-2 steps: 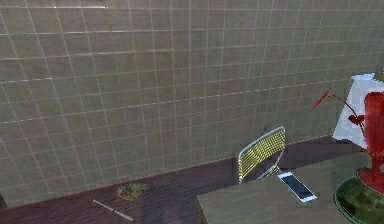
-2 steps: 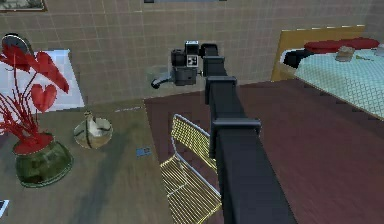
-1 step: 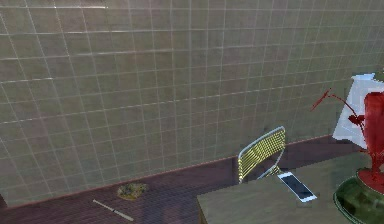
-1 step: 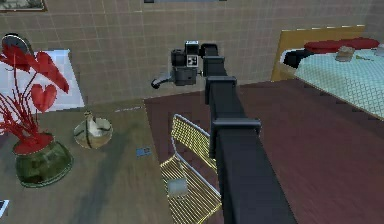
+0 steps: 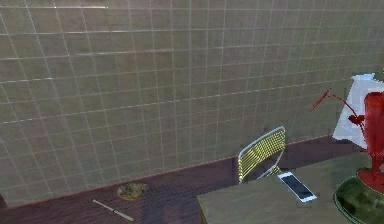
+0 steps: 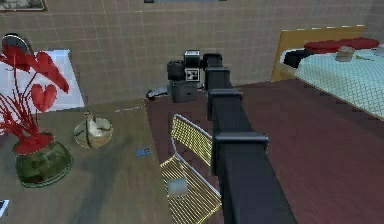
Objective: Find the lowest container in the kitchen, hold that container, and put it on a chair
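the two thin fingers point(image 6: 160, 95) jut left from a dark, boxy body at the upper middle of the arm side view, just past the far edge of the desk point(image 6: 110, 190); whether they are apart or together cannot be told, nor whether they hold anything. right of them sit two small white squares point(image 6: 201, 59) with black marks, and the arm point(image 6: 240, 150), a dark square bar in stepped sections, runs down to the bottom edge, covering the right side of the chair point(image 6: 192, 150). the chair's back is a curved yellow-green wire mesh, close against the flat tan desk in the lower left. on the desk a pale, rounded basket-like container point(image 6: 92, 130) lies left of the chair, and at far left a red plant point(image 6: 25, 95) rises from a round green glass bowl point(image 6: 42, 165); which vessel the task means cannot be told. at upper right a bed point(image 6: 350, 85) with a pale quilt and red pillow point(image 6: 335, 45) stands on the dark plank floor point(image 6: 320, 150). the forward view adds a white slab phone point(image 5: 297, 186) on the desk beside the chair at lower right, and at lower left, on the floor below a beige tiled wall point(image 5: 150, 80), a round brownish thing point(image 5: 132, 189).
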